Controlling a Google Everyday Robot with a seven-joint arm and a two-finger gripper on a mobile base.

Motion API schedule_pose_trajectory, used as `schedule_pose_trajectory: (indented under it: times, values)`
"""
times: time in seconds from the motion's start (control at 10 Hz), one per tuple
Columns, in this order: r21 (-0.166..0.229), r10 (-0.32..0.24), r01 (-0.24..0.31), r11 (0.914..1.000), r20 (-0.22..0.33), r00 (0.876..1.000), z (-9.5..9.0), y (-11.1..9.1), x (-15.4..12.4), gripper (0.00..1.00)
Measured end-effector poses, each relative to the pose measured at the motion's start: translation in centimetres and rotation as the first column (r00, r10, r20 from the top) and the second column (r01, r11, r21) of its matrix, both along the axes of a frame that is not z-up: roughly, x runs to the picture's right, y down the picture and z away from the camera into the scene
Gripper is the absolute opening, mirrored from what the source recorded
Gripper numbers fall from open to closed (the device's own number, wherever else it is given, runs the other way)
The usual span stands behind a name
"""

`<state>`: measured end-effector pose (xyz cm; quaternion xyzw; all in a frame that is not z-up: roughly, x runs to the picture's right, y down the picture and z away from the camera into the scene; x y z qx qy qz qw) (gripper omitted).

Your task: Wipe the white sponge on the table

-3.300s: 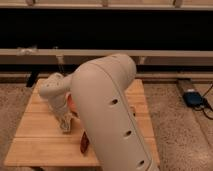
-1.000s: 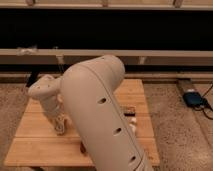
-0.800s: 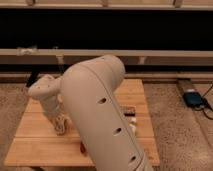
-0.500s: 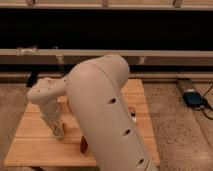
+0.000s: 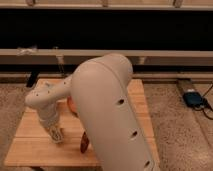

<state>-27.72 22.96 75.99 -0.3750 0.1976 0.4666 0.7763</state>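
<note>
Jaws were closed, my gripper (image 5: 56,135) pointing down onto the left half of the table (image 5: 30,145), near a reddish-brown object (image 5: 85,143); the white sponge I could not make out.

The gripper (image 5: 56,135) (closed) sits low over the table (image 5: 30,146), left side.

A thick, rounded cream-white arm (image 5: 112,110) is filling the near middle, showing a row of small dark round holes along its shell. A slimmer cream segment, dotted likewise, is ending in the pale pincer (image 5: 56,134) over the worktop (image 5: 30,145), near left.
</note>
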Motion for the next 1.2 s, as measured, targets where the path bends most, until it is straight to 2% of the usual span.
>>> schedule_pose_trajectory:
  times: [0.3,0.6,0.8,1.0,1.2]
  values:
    - [-0.016,-0.012,0.011,0.9998,-0.035,0.999,0.3,0.9,1.7,0.00]
    - [-0.020,0.027,-0.029,0.9994,-0.113,0.993,1.9,0.4,3.8,0.00]
    - [-0.015,0.074,-0.077,0.9969,-0.166,0.983,3.3,-0.7,5.3,0.00]
    - [-0.005,0.102,-0.105,0.9945,-0.186,0.977,4.5,-1.8,5.6,0.00]
    - [0.003,0.111,-0.112,0.9937,-0.177,0.978,4.8,-2.3,4.5,0.00]
